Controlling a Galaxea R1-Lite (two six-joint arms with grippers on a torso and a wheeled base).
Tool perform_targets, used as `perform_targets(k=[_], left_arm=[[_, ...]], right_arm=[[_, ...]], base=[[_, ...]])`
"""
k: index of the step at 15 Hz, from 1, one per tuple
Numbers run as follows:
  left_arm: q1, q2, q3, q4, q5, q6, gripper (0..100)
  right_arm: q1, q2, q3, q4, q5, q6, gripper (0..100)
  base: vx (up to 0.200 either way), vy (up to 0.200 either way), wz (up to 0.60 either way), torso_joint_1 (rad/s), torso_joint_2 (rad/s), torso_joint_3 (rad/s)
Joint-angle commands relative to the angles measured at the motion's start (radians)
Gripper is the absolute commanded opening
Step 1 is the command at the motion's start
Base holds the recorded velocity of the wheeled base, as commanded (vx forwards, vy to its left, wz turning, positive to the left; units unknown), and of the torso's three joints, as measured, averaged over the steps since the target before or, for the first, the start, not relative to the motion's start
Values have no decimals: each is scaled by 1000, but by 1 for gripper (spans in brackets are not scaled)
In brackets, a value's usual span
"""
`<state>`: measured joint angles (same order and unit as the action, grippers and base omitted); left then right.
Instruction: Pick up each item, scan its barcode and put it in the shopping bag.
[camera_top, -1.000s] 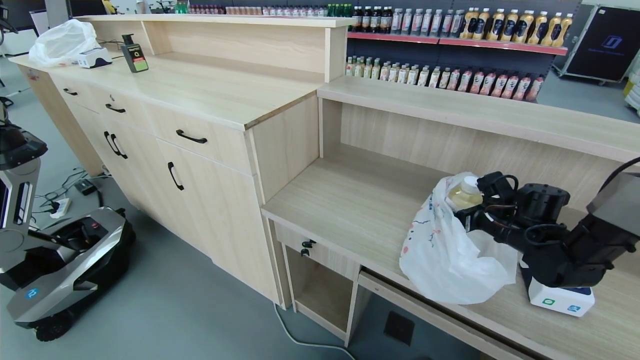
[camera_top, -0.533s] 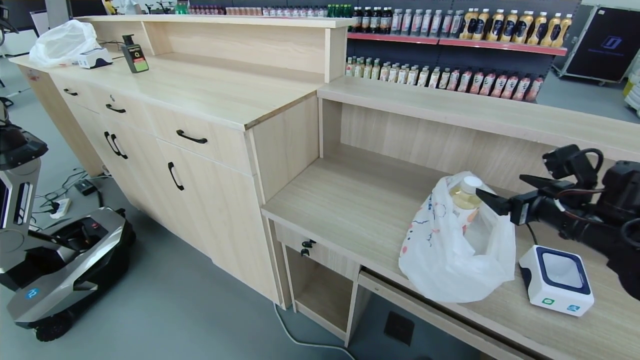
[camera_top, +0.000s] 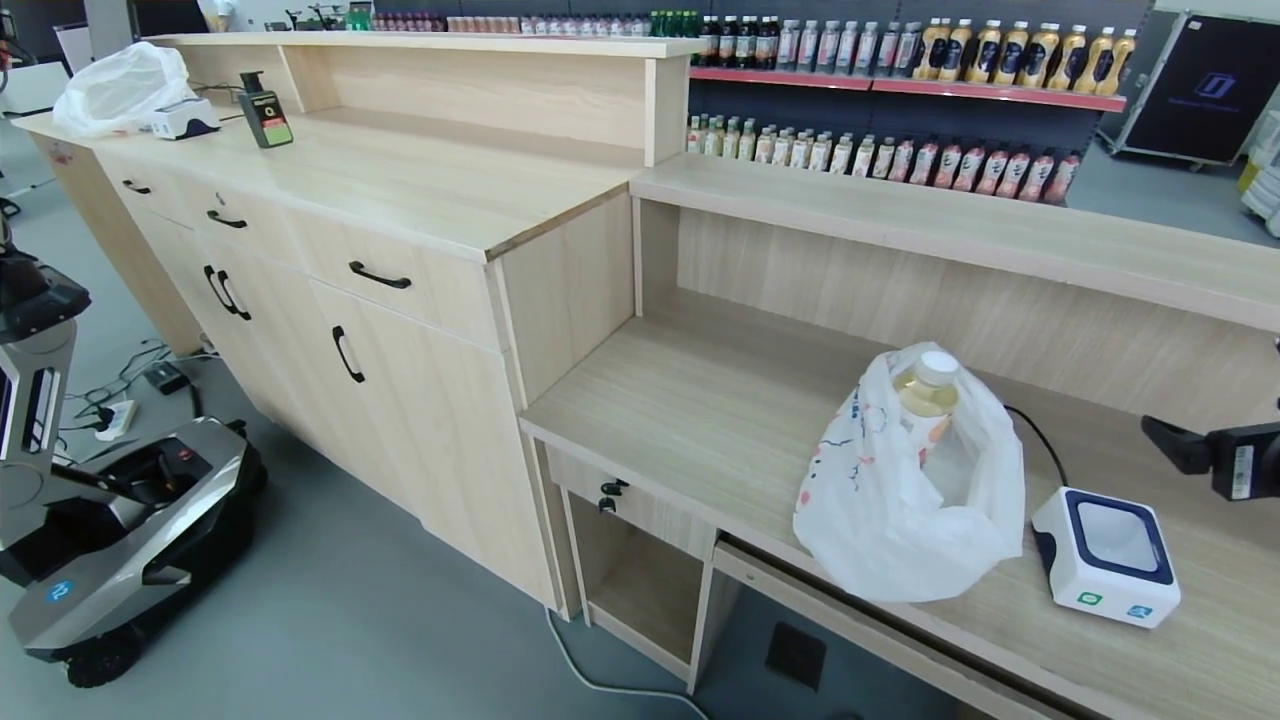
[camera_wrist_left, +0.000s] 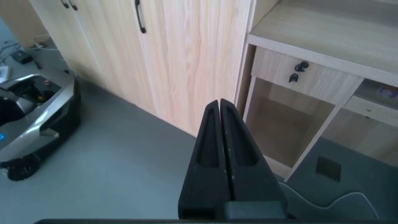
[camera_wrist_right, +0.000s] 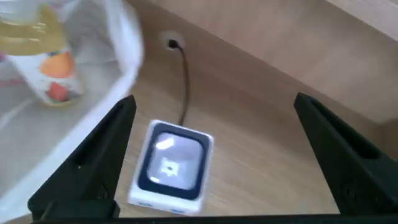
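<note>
**Seemingly between items: one bottle bagged, right end effector empty**

The right end effector (camera_wrist_right: 214, 102) hangs above the bench (camera_top: 720, 400) with its fingers spread wide and nothing between them. Directly under it sits the scanner (camera_wrist_right: 169, 163), window facing up, its cable (camera_wrist_right: 183, 81) running away toward the back wall. To the robot's left of this end effector, just past the scanner, stands the bag (camera_top: 900, 500), mouth open. The bottle (camera_top: 927, 385) is upright inside it, cap and shoulder poking out above the plastic.

The left end effector (camera_wrist_left: 220, 124) has its fingers pressed together on nothing and hangs low over the floor, in front of the cabinet and well apart from the bag.

By my reading, the placing step for this bottle is done: it rests in the bag and nothing grips it. The next move calls for finding another item to pick up. The wide-open right end effector is ready for that grasp. Any new item then has to pass barcode-down over the scanner, close below this end effector, before going left into the bag beside the standing bottle, without knocking it over.
</note>
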<state>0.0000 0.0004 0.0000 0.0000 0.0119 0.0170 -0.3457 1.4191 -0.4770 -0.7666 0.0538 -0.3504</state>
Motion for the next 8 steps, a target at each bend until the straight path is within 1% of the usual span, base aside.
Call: perform_targets(k=[1, 4, 5, 6, 7, 8], left_arm=[[0, 0, 0, 0, 0, 0, 0], [0, 0, 0, 0, 0, 0, 0], [0, 0, 0, 0, 0, 0, 0], [0, 0, 0, 0, 0, 0, 0], [2, 0, 0, 0, 0, 0, 0], [0, 0, 0, 0, 0, 0, 0]], right_arm=[[-68, -72, -5, 32, -98, 11, 100], [-164, -108, -5, 33, -166, 37, 100], [-170, -114, -3, 41, -195, 39, 100], [-171, -108, -2, 49, -213, 82, 100], [-180, -91, -2, 47, -210, 136, 100], [-213, -51, -3, 53, -207, 172, 100]], base=[[0, 0, -600, -2, -2, 2], [0, 0, -600, 4, 4, 1], [0, 0, -600, -2, -2, 2], [0, 0, -600, -2, 2, 2], [0, 0, 0, 0, 0, 0], [0, 0, 0, 0, 0, 0]])
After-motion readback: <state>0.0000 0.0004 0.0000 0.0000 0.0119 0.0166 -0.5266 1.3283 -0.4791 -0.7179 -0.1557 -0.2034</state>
